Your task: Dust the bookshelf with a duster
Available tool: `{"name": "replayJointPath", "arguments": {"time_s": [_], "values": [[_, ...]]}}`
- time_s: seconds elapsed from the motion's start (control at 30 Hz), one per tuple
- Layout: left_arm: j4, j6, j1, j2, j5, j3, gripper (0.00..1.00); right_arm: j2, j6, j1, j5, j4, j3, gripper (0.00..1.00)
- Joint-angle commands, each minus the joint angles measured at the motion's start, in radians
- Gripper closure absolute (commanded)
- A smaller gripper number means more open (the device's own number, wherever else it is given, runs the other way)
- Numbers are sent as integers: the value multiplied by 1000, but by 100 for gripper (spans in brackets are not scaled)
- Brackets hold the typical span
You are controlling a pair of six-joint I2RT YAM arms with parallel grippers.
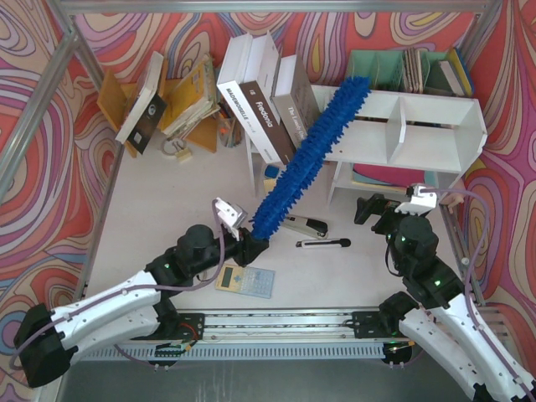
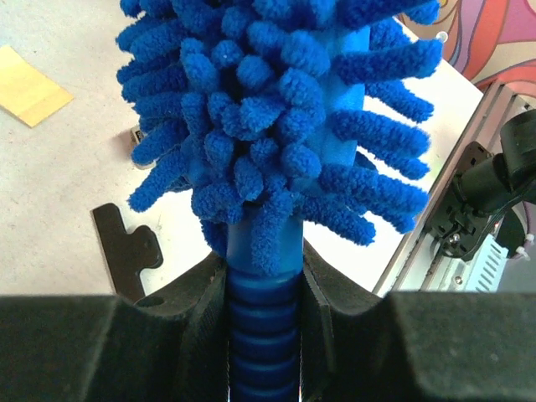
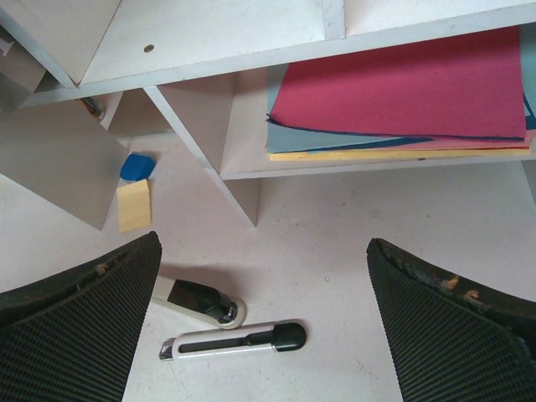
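Duster [image 1: 314, 151] at bookshelf [image 1: 435, 107]

Ribbed handle clamped in left gripper [image 2: 264, 285], seen from left wrist; fluffy tip over shelf's top left end, overhead only. Right gripper [image 3: 264, 318] spread wide, empty, near stapler [image 3: 201, 301]; its camera shows coloured sheets [image 3: 402, 92] shelved below.

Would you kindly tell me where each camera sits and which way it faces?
Top external: above and behind, looking down on the table; both arms show, the left gripper holding the duster.
Left wrist: on the left arm, looking along the duster; its fingers show.
Right wrist: on the right arm, facing the bookshelf; the open right gripper shows.
Top and right wrist share the stapler.
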Motion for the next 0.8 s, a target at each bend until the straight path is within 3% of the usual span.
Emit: {"name": "replayJointPath", "arguments": {"time_s": [0.0,0.23,0.4,0.57,0.77], "values": [[-56,-30,-29,46,-55,166,100,-16,-2,0,10,4,16,1],[-159,-89,-129,120,-300,355,100,-38,33,0,24,-45,27,1],[-329,-210,-171,234,-452,564,100,-49,71,1,58,-92,45,1],[-538,-330,-178,405,-516,799,100,-23,124,1,117,-163,94,1],[-643,-366,-205,587,-507,1044,100,-12,154,0,121,-208,120,1]]}}
